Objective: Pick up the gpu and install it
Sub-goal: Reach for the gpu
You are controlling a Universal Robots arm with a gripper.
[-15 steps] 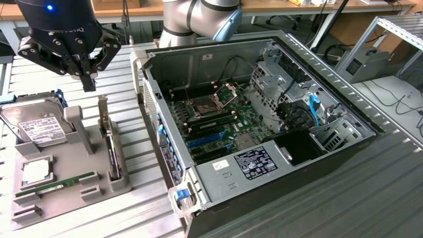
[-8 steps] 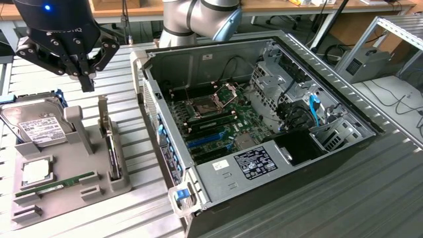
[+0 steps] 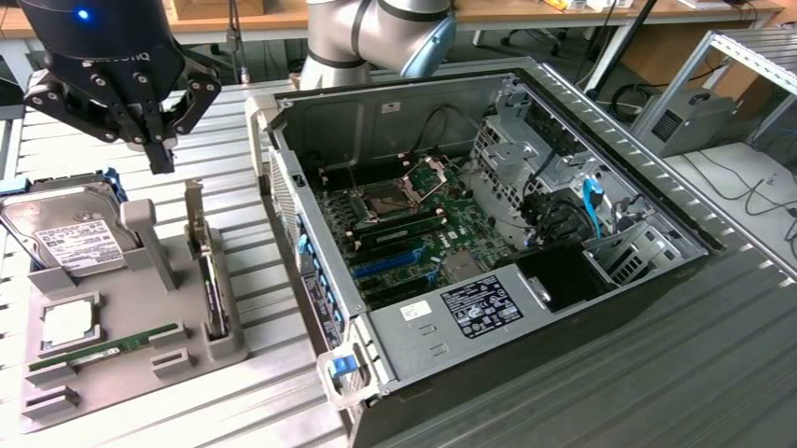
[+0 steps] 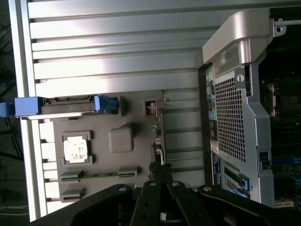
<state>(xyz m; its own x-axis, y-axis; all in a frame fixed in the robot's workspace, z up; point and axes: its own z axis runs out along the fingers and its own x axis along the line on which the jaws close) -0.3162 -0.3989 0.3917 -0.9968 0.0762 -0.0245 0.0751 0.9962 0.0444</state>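
Your gripper hangs empty, fingers pinched together, above one end of the graphics card. The card stands on edge in the gray holder, with a bare strip of table between holder and computer case.

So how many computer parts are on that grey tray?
4: hard drive, square chip, memory stick, and the gpu standing on edge nearest the case. None looks hidden.

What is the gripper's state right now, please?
Gripper: closed, holding nothing, close to the gpu.
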